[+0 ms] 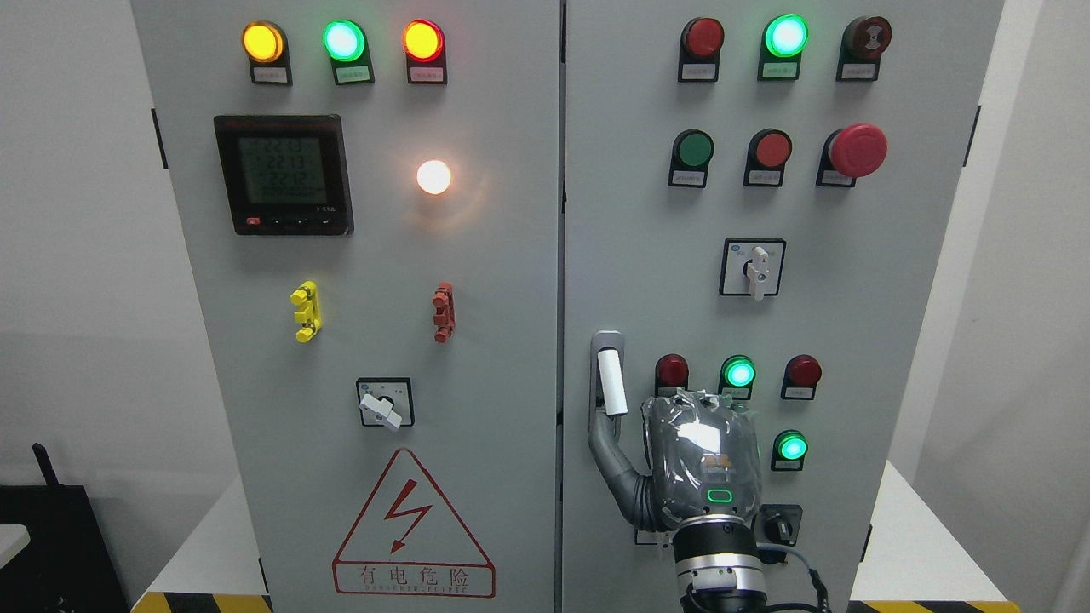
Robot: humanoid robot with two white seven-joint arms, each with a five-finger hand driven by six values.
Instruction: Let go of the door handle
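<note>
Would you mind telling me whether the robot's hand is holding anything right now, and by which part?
It cannot be told for sure. The right hand is beside the door handle; only its thumb reaches up to the handle's lower end, and the other fingers are hidden behind the hand.

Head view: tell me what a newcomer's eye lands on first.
The glowing lamps catch the eye first: the amber, green and orange-red row at the upper left and the bright white lamp beneath it. Next comes the red mushroom button at the upper right. Low on the right door, the right hand sits beside the white door handle.
</note>
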